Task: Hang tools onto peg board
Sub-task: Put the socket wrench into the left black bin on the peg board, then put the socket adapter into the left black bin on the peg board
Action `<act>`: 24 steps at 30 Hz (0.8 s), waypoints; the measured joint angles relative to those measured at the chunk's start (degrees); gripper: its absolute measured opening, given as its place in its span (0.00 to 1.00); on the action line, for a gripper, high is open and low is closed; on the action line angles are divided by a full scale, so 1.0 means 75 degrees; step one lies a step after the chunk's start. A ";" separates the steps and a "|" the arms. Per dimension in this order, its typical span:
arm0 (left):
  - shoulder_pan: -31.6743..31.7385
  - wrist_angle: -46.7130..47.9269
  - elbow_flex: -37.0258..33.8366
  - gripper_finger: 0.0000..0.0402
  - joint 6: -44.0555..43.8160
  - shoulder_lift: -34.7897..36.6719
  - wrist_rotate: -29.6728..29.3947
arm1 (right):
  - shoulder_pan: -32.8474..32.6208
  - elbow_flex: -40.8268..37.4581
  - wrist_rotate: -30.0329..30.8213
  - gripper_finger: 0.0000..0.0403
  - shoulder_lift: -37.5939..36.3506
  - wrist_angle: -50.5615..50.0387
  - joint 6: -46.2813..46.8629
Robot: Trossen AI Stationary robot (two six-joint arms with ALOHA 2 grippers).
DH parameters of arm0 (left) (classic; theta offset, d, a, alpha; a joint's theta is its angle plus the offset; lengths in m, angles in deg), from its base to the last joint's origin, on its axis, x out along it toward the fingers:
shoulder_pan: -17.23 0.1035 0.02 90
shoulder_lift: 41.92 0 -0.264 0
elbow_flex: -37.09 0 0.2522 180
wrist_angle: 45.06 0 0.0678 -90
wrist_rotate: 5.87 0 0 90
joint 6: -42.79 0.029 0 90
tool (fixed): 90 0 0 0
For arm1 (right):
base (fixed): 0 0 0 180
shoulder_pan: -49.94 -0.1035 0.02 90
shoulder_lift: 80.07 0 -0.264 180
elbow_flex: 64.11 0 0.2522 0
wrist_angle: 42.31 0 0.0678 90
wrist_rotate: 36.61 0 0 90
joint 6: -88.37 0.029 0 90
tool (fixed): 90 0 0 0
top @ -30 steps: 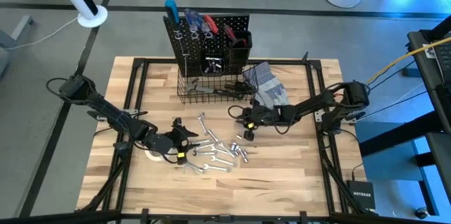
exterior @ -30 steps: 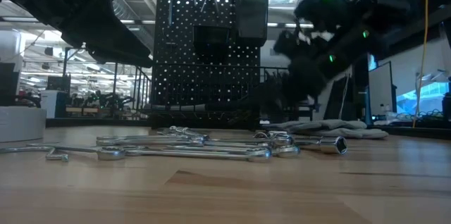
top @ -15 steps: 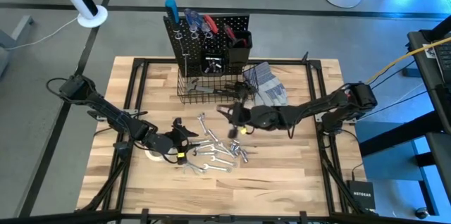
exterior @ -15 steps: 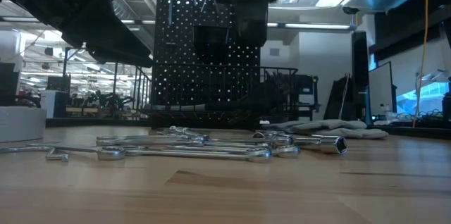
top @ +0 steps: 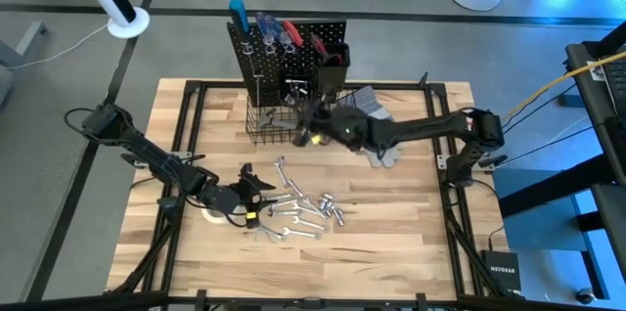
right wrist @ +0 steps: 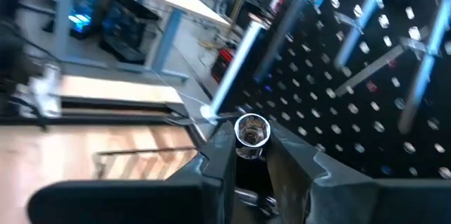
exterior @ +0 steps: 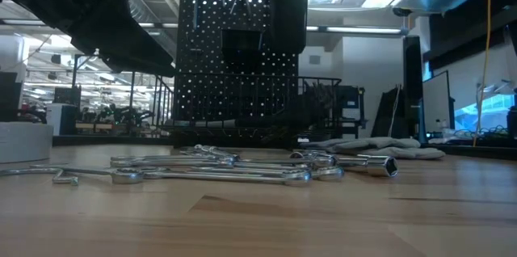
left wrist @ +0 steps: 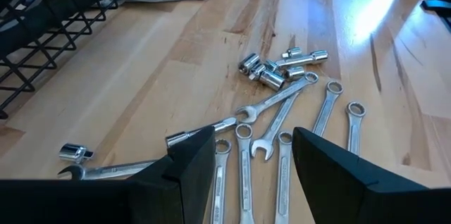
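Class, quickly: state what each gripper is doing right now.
Left gripper: open, empty, over the wrenches.
Right gripper: shut on a silver socket, near the peg board.

**Colours and patterns on the bench**

Peg board point(top: 293, 42): black, regular hole grid. Wire basket point(top: 269, 125): black mesh. Wrenches point(left wrist: 282, 122): bright silver. Socket point(right wrist: 251, 131) between the right gripper's point(right wrist: 251, 155) dark fingers: shiny silver. Table point(top: 411, 243): pale wood, plank stripes. Gloves point(top: 377, 120): grey. Screwdriver handles point(top: 279, 27): red and blue.
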 joint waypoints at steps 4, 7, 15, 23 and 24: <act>0.0000 0.0013 0.0000 0.45 0.0000 -0.0001 0.0000 | 0.0376 0.0011 -0.0023 0.18 0.0063 -0.0181 0.0252; 0.0000 0.0033 0.0000 0.45 0.0000 -0.0001 0.0000 | 0.0565 0.0014 -0.0120 0.18 0.0063 -0.0362 0.0565; -0.0003 0.0025 -0.0003 0.45 -0.0003 -0.0001 0.0000 | 0.0723 0.0017 -0.0027 0.26 0.0063 -0.0550 0.0975; -0.0008 0.0025 0.0000 0.45 -0.0012 -0.0001 0.0000 | 0.0590 0.0017 0.0469 0.45 -0.0002 -0.0702 0.0971; -0.0014 0.0025 0.0000 0.45 -0.0028 -0.0001 0.0000 | 0.0525 0.0017 0.0587 0.46 -0.0080 -0.0821 0.0965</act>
